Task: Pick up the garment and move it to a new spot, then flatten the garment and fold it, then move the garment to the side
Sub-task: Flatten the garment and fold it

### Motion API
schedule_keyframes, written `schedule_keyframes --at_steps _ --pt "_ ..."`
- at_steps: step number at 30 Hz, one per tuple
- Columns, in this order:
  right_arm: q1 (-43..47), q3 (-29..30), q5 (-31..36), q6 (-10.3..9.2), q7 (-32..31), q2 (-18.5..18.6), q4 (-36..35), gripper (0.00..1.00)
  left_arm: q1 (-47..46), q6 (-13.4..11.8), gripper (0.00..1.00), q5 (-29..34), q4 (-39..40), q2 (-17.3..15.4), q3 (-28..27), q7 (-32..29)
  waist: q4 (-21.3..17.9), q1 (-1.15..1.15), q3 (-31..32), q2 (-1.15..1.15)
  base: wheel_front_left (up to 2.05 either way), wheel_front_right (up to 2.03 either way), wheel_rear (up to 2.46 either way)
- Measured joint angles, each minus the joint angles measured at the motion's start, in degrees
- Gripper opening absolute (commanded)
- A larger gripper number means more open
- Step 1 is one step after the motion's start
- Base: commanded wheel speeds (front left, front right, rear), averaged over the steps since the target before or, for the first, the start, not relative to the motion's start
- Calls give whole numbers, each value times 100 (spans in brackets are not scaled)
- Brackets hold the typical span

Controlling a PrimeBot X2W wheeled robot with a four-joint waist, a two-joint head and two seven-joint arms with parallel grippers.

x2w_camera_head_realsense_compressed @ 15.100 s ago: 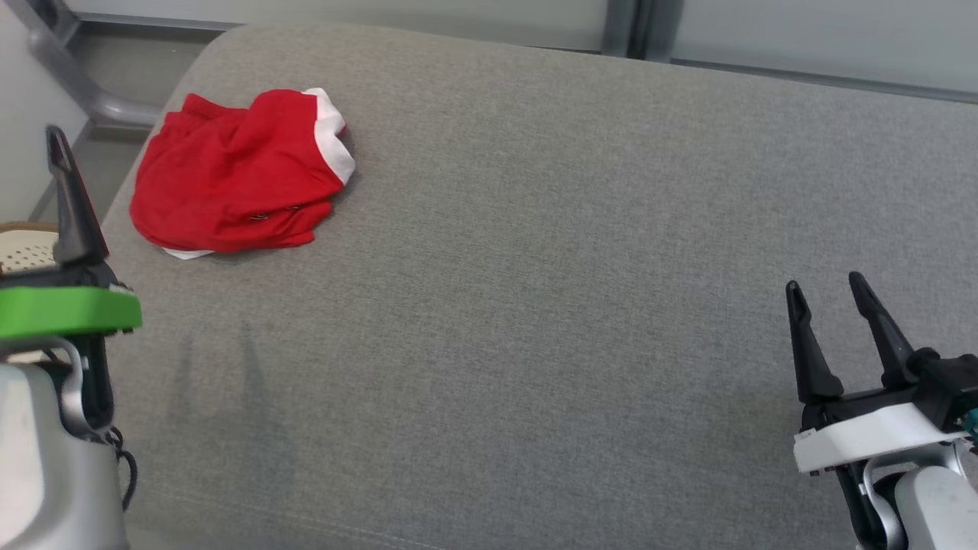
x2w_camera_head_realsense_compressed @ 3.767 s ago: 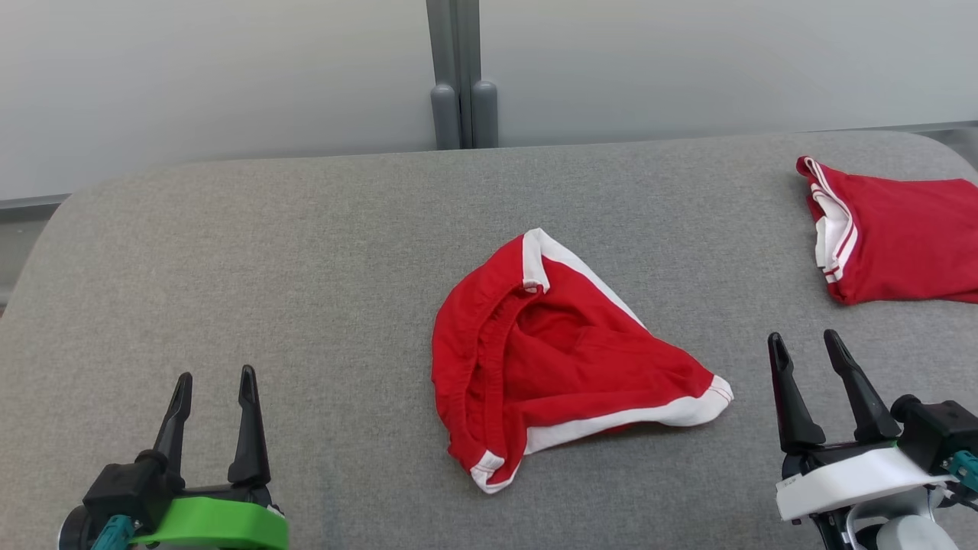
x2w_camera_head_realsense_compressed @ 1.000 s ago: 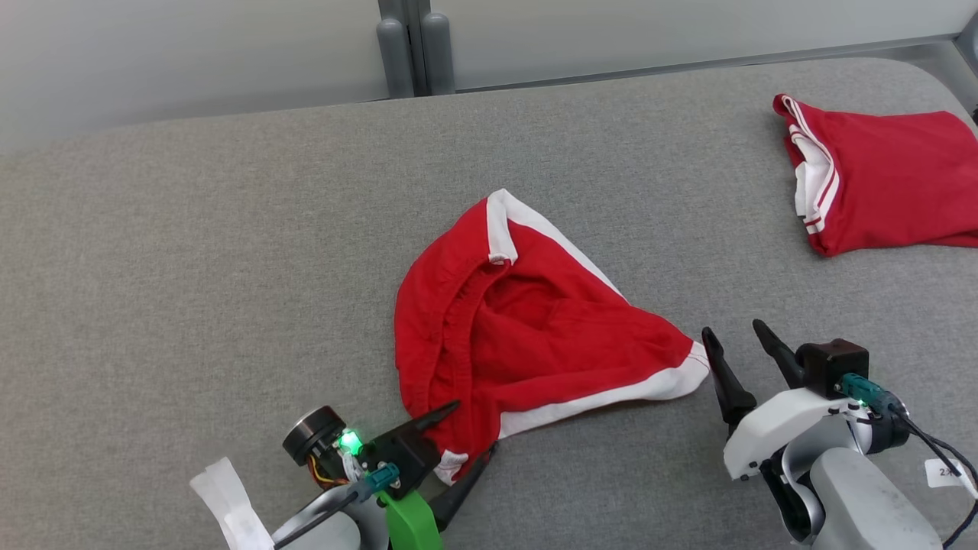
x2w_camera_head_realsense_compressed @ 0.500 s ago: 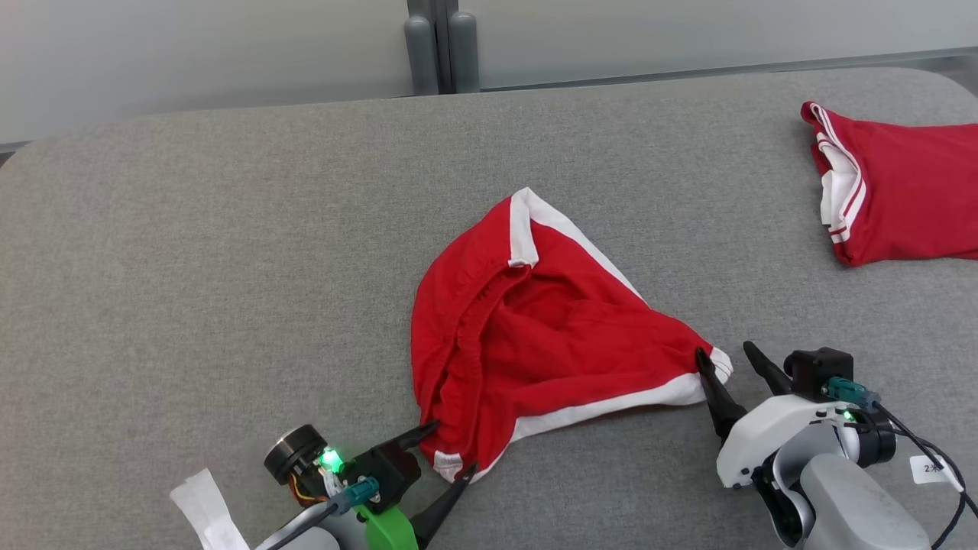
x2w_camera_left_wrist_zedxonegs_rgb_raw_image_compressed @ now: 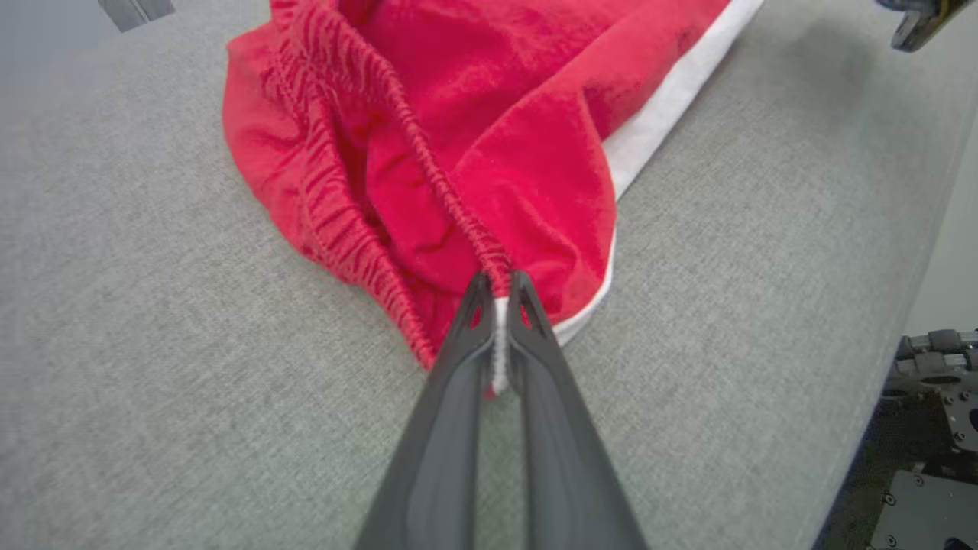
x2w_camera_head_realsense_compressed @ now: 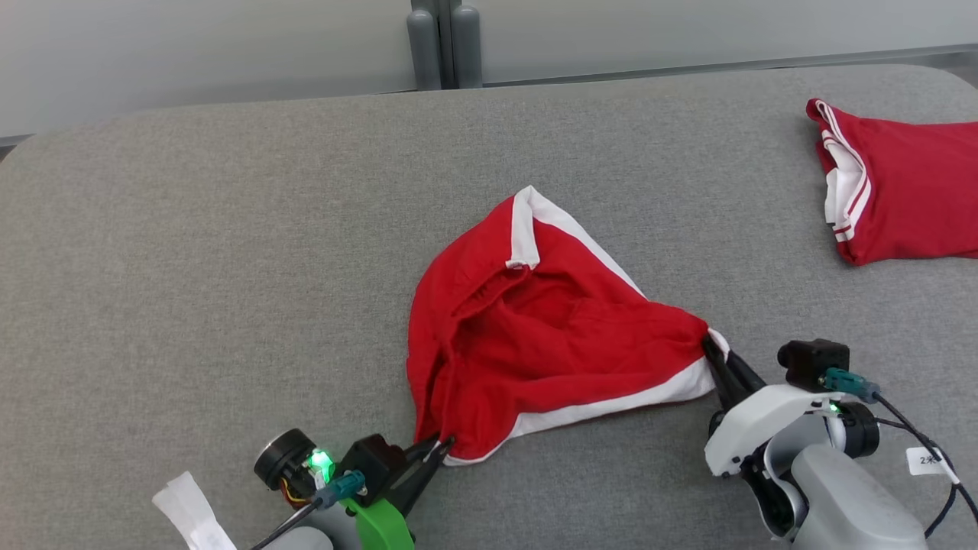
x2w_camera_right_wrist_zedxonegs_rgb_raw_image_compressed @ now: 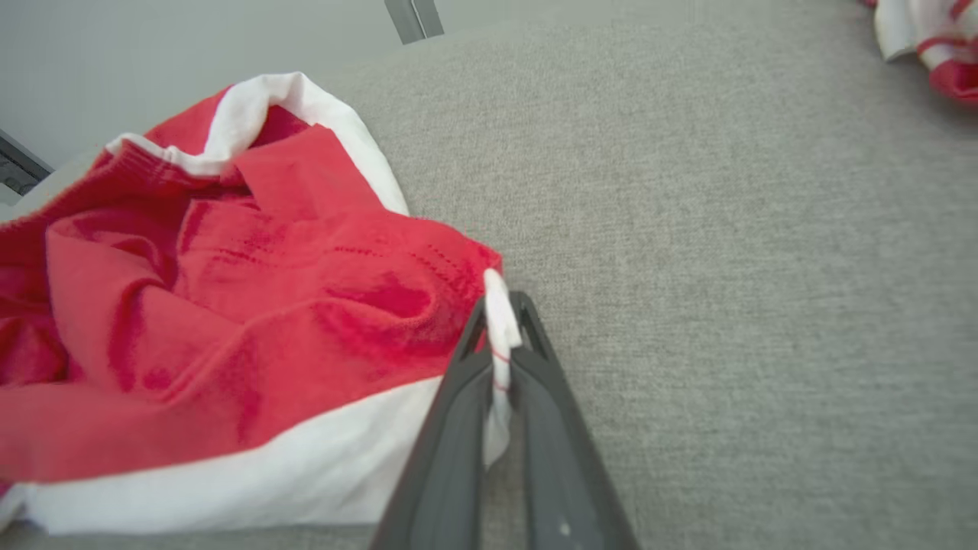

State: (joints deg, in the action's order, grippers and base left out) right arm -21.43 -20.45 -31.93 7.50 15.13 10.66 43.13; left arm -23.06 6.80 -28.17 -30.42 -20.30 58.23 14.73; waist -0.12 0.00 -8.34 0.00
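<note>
The garment (x2w_camera_head_realsense_compressed: 550,344) is a pair of red shorts with white trim, lying crumpled in the middle of the grey cushion (x2w_camera_head_realsense_compressed: 229,244). My left gripper (x2w_camera_head_realsense_compressed: 442,445) is shut on its near left corner; the left wrist view shows the elastic waistband and white hem (x2w_camera_left_wrist_zedxonegs_rgb_raw_image_compressed: 498,305) pinched between the dark fingers (x2w_camera_left_wrist_zedxonegs_rgb_raw_image_compressed: 458,359). My right gripper (x2w_camera_head_realsense_compressed: 712,350) is shut on the right corner, where the right wrist view shows white trim (x2w_camera_right_wrist_zedxonegs_rgb_raw_image_compressed: 500,328) clamped between the fingers (x2w_camera_right_wrist_zedxonegs_rgb_raw_image_compressed: 458,382). The cloth (x2w_camera_right_wrist_zedxonegs_rgb_raw_image_compressed: 229,305) bunches up between the two grips.
A second red garment (x2w_camera_head_realsense_compressed: 901,191) with white stripes lies folded at the cushion's far right edge. A grey post (x2w_camera_head_realsense_compressed: 443,38) stands behind the cushion. The cushion's right edge and dark machinery (x2w_camera_left_wrist_zedxonegs_rgb_raw_image_compressed: 932,428) appear in the left wrist view.
Both grippers went from open around the garment's corners to shut on them. The cloth still lies slack between them.
</note>
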Motion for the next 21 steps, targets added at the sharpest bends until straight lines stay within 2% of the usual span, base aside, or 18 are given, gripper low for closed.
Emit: schedule_keyframes --at_steps 6,12,15,21 --pt "-37 174 -127 0 -1 136 -588 0 -60 -102 0 -160 511 -44 -464 23 -30 0 57 0 0 0 0" --pt "-657 182 -487 0 -35 299 -822 0 -602 -179 0 -361 1060 -124 -1205 30 -50 0 6 0 0 0 0" --pt "-1229 126 -760 0 -244 352 -887 0 -1119 -140 0 -477 1134 -135 -1500 31 -63 0 -99 0 0 0 0" --pt "-2976 238 -1093 0 -756 503 -772 0 -2859 0 0 -953 816 31 -2064 -92 -102 0 -524 0 0 0 0"
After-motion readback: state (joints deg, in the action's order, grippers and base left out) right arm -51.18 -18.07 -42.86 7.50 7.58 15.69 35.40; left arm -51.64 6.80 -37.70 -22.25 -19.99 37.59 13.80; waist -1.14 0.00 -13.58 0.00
